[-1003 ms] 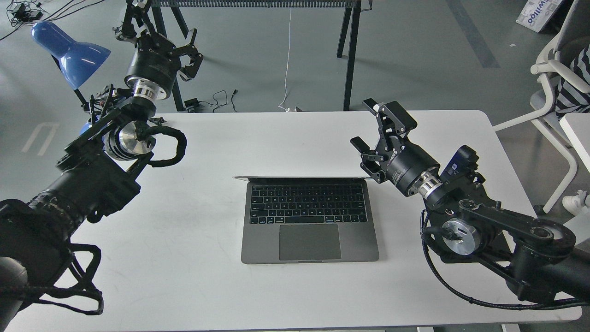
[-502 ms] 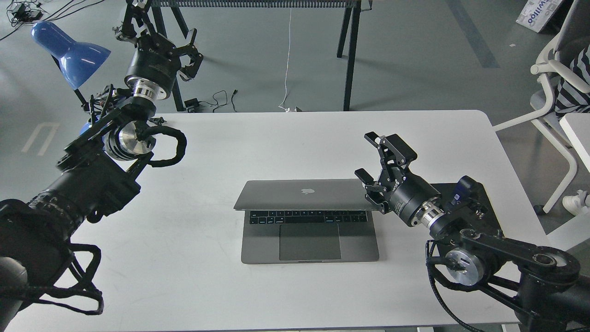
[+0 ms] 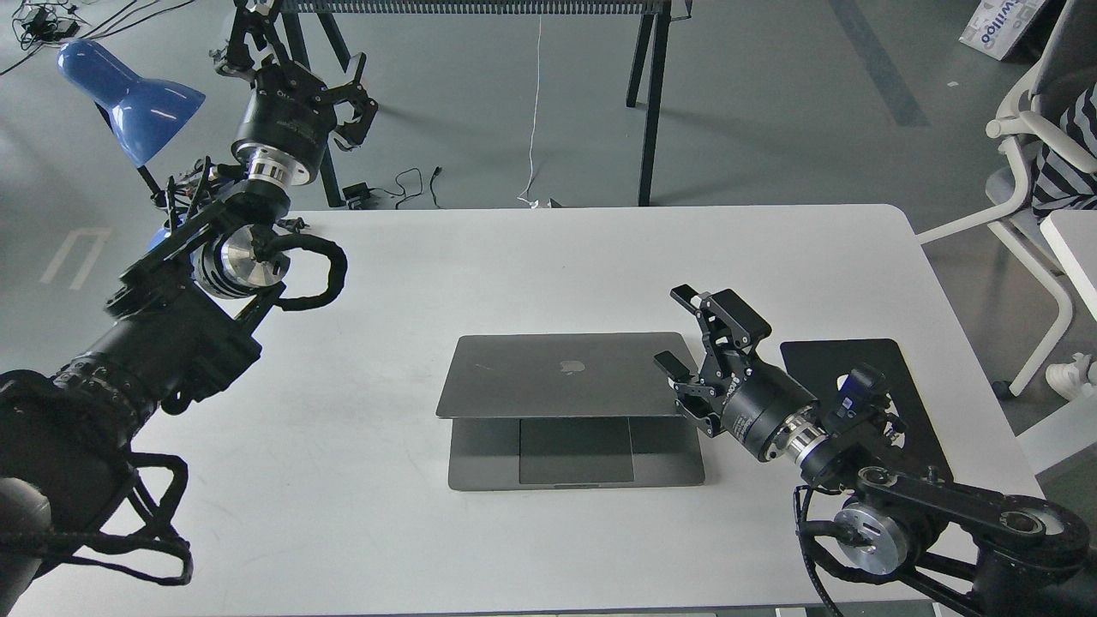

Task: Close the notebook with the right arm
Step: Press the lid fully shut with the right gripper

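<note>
Tilting well forward now, the lid of the notebook (image 3: 557,375) hangs low over its base, covering the whole keyboard and leaving only the trackpad and the front strip of the palm rest in sight. Half a second ago the lid still left only the front keyboard rows showing, and a second ago it stood so upright that only its thin top edge showed. The notebook sits at the middle of the white table (image 3: 386,531), its base in the same spot as before, the light apple logo on the lid facing up.

The right gripper (image 3: 692,334) has come down and nearer with the lid. Its fingers stand apart, clamped on nothing; the lower one lies right at the lid's right edge, though whether it touches the metal I cannot tell. The right arm (image 3: 908,506) has dropped lower, and so the black mouse pad (image 3: 857,377) to the right of the notebook now shows far more of its surface.

The left gripper (image 3: 296,64) hangs high beyond the table's far left corner, exactly where it was, with its fingers spread. The blue desk lamp (image 3: 128,94) beside it has not moved.
</note>
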Motion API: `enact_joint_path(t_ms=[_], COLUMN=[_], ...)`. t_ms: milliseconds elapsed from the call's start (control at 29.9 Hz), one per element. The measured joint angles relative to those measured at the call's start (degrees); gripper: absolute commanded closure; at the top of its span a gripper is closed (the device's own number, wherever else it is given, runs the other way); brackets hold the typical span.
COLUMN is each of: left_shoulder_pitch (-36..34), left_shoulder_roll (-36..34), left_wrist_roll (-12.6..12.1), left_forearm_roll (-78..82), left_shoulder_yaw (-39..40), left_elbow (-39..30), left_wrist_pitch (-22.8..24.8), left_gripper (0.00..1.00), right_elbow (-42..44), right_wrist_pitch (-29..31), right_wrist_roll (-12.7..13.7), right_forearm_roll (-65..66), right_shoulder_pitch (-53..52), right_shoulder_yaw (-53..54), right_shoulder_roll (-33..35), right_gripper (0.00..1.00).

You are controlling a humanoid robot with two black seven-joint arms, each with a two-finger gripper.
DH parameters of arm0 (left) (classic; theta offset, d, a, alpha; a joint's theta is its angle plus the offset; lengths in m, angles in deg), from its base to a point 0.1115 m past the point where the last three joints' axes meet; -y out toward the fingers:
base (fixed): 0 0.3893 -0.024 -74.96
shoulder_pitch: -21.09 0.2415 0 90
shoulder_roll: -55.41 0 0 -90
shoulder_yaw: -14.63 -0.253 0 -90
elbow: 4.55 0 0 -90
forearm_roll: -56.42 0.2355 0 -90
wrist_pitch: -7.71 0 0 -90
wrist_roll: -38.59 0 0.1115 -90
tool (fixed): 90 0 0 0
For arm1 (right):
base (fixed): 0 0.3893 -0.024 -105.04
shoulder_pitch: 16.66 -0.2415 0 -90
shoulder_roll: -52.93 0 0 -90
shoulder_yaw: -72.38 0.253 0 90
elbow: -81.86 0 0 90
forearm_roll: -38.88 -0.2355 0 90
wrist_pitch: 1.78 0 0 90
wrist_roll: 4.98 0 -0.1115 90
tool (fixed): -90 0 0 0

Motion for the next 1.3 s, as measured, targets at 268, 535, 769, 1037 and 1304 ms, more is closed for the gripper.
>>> enact_joint_path(t_ms=[268, 535, 769, 1037, 1304], left_shoulder_pitch=[0.0, 0.0, 0.0, 0.0, 0.0], left_shoulder_roll=[-0.03, -0.04, -0.06, 0.0, 0.0], left_wrist_roll=[0.0, 0.0, 0.0, 0.0, 0.0], left_forearm_roll=[0.0, 0.0, 0.0, 0.0, 0.0], left_shoulder_yaw=[0.0, 0.0, 0.0, 0.0, 0.0], left_elbow=[0.0, 0.0, -0.01, -0.02, -0.02], left_wrist_pitch=[0.0, 0.0, 0.0, 0.0, 0.0], left_gripper=[0.0, 0.0, 0.0, 0.0, 0.0], right_elbow=[-0.26, 0.51, 3.9, 4.95, 5.75], right_wrist_pitch=[1.1, 2.35, 2.39, 2.39, 2.27], right_wrist_roll=[-0.29, -0.52, -0.53, -0.53, -0.4], right_forearm_roll=[1.72, 1.99, 2.01, 2.02, 2.01], right_shoulder_pitch=[0.98, 1.08, 2.36, 4.14, 4.97], right_shoulder_yaw=[-1.54, -2.28, -3.29, -3.38, -3.52], right_shoulder_roll=[3.57, 5.21, 4.13, 2.78, 1.3], right_gripper=[0.01, 0.01, 0.01, 0.01, 0.01])
